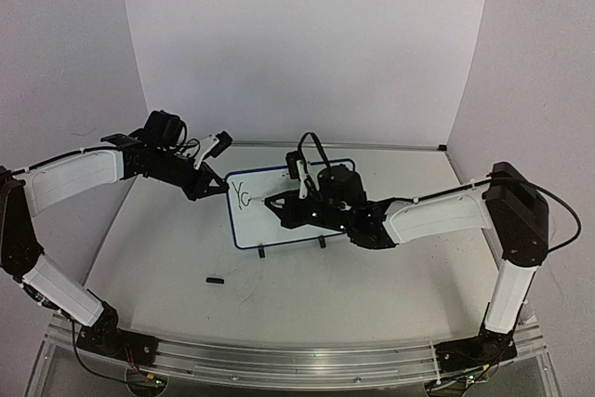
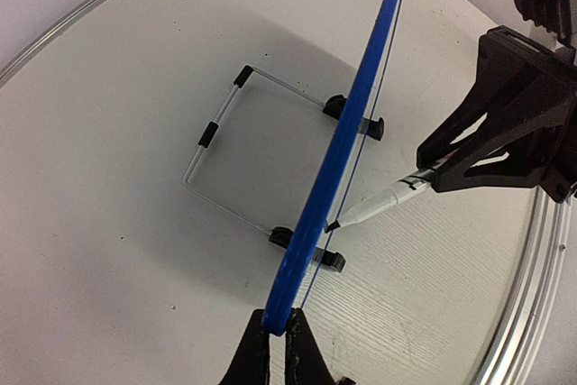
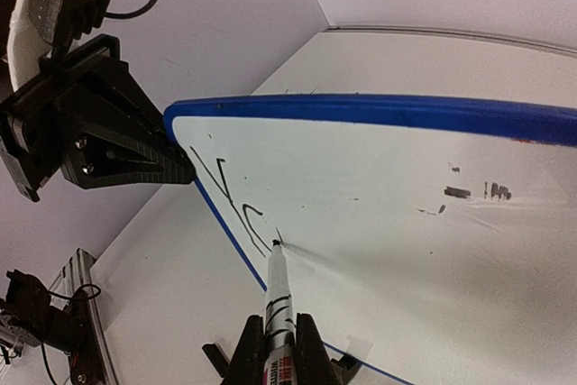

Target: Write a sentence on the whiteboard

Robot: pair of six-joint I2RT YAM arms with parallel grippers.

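The sentence (image 3: 236, 200) is only beginning: two thin black letters are showing at the upper left of the whiteboard (image 1: 256, 227), with most words left to write. It is standing mid-table toward the far edge, glossy white in a rounded blue frame. The left gripper (image 2: 278, 335) is pinching its side edge. The right gripper (image 3: 275, 342) is clamping a slim marker (image 3: 275, 284), its tip touching the surface.

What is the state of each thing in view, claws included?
whiteboard: upright on its feet, side edge clamped.
marker pen: uncapped, tip touching the board.
sentence: barely begun, about two letters.
left claw: shut on the whiteboard.
right claw: shut on the marker pen.
small black piece: lying on the table.
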